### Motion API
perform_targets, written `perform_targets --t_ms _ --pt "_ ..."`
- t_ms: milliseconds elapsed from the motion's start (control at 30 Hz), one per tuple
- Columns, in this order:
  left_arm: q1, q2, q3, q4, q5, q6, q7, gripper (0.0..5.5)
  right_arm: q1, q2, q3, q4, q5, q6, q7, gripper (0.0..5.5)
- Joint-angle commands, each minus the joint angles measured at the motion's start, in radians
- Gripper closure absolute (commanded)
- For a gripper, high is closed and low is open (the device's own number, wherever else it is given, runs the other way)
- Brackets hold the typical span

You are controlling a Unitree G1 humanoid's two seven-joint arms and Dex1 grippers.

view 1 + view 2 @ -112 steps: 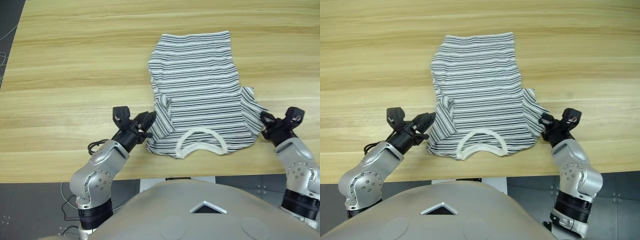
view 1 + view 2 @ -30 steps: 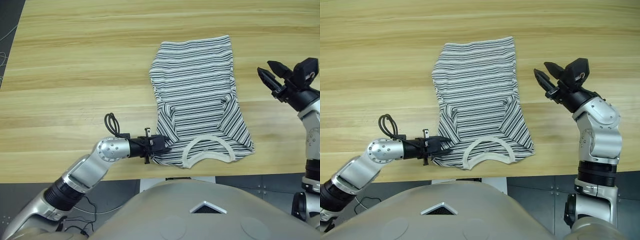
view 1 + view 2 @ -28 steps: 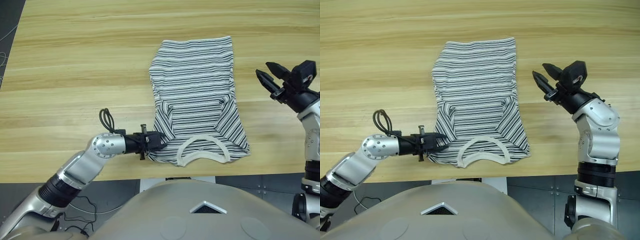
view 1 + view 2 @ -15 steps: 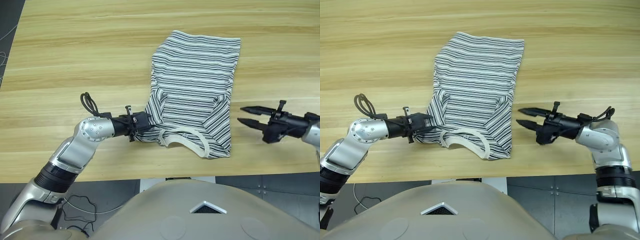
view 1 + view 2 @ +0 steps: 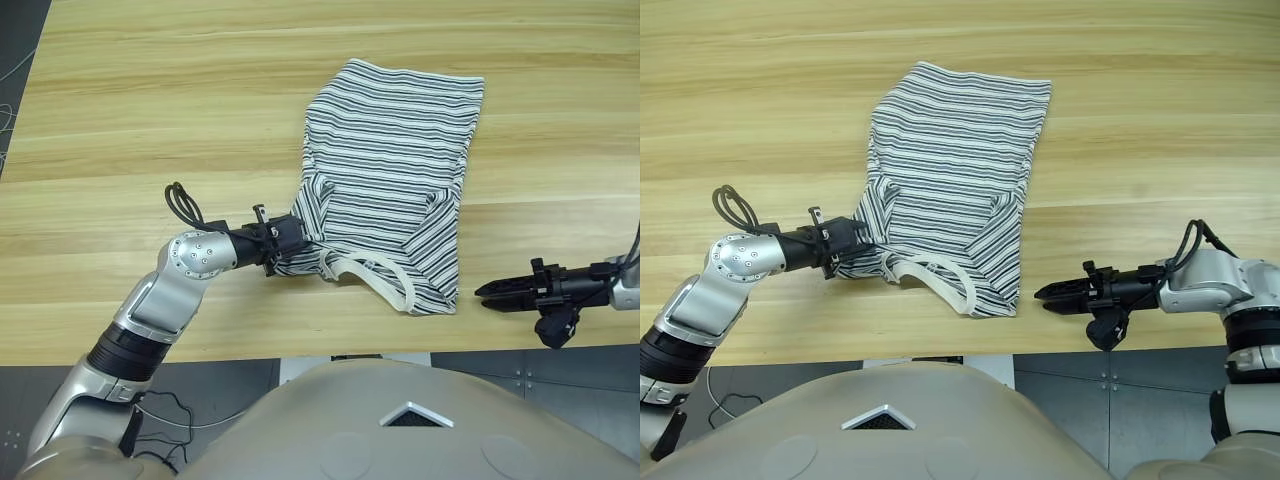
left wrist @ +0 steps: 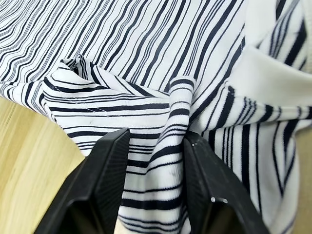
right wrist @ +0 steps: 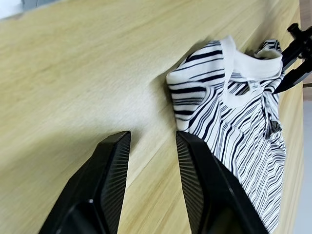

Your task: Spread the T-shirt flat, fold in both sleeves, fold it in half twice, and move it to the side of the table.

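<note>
T-shirt (image 5: 390, 170) at the middle of the counter (image 5: 150, 120), skewed, sleeves turned in, collar toward the near edge. The left tool (image 5: 283, 240) is clamped on its near-left shoulder; the right tool (image 5: 490, 293), jaws apart and empty, is held low just right of the near-right corner. The first half fold is judged to be in hand: that corner must be gripped next, then both carried to the far hem.
</note>
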Motion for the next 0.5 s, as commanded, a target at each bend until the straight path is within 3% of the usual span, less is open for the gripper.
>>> perform_targets --t_ms 33,500 --pt "0.035 -0.016 -0.026 0.016 0.030 0.037 -0.010 3.71 0.003 0.038 0.067 -0.048 -0.005 0.099 -0.007 3.80" --pt "0.041 -0.009 0.000 0.006 0.034 0.037 -0.033 3.71 0.065 0.042 0.215 -0.207 0.083 0.339 0.000 1.81"
